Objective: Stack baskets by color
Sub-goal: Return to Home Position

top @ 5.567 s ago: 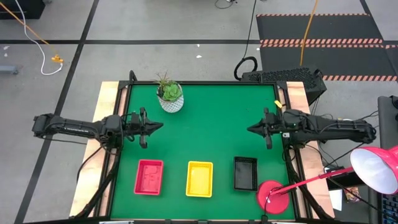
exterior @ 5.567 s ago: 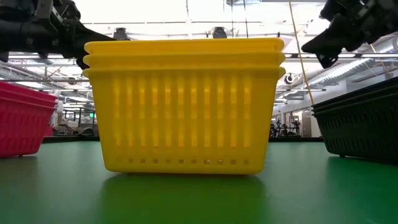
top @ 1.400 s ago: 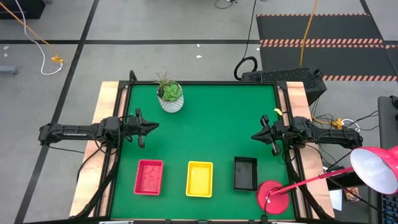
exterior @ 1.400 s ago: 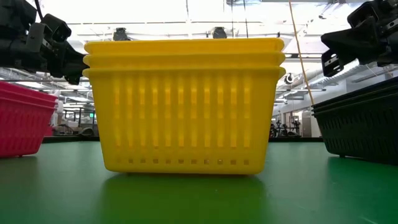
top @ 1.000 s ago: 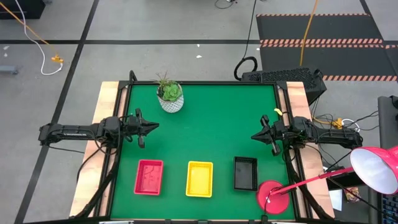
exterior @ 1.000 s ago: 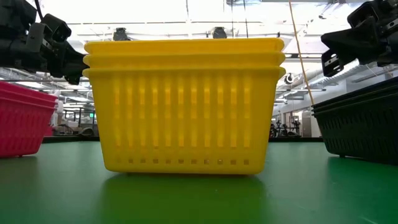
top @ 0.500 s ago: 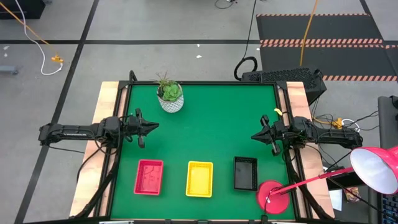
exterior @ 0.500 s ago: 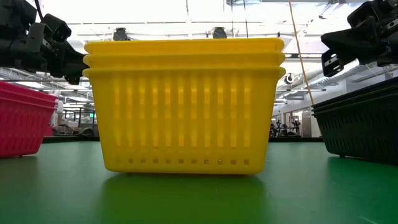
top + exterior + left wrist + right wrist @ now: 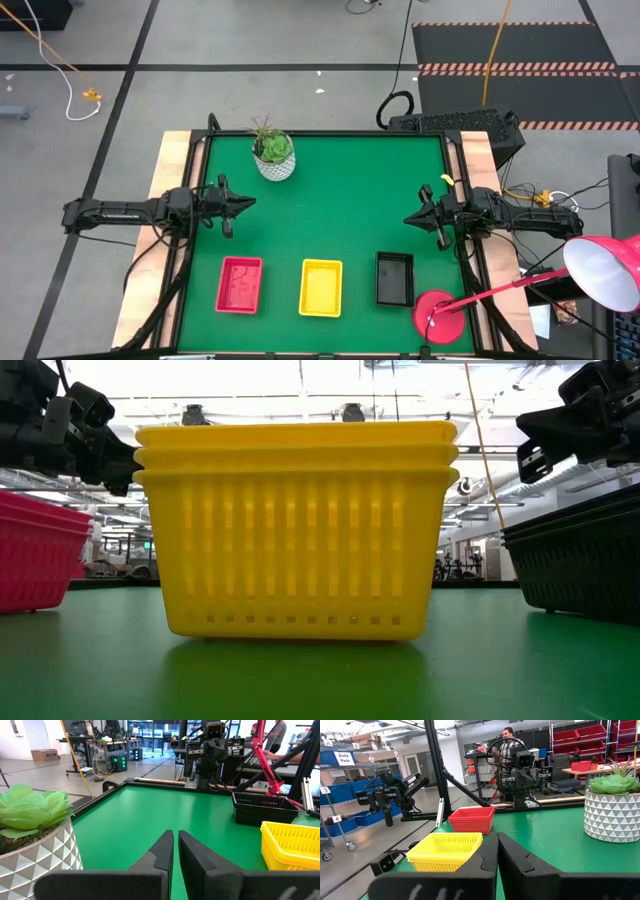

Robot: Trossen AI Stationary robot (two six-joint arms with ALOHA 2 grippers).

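Three stacks of baskets stand in a row on the green mat near the table's front edge: red (image 9: 240, 284) at the left, yellow (image 9: 321, 287) in the middle, black (image 9: 394, 278) at the right. The low view shows the yellow stack (image 9: 295, 530) as three nested rims, its bottom on the mat. My left gripper (image 9: 250, 203) hovers level at the table's left edge, shut and empty, its fingers (image 9: 165, 847) nearly together. My right gripper (image 9: 408, 214) hovers level at the right edge, likewise shut and empty, as its own view (image 9: 497, 837) shows. Both are well clear of the baskets.
A white plant pot (image 9: 274, 158) stands at the far left of the mat. A round red lamp base (image 9: 440, 315) sits at the front right corner, its shade (image 9: 605, 272) beyond the table. Bare mat (image 9: 340, 200) lies between the grippers. A person (image 9: 509, 735) shows in the room behind.
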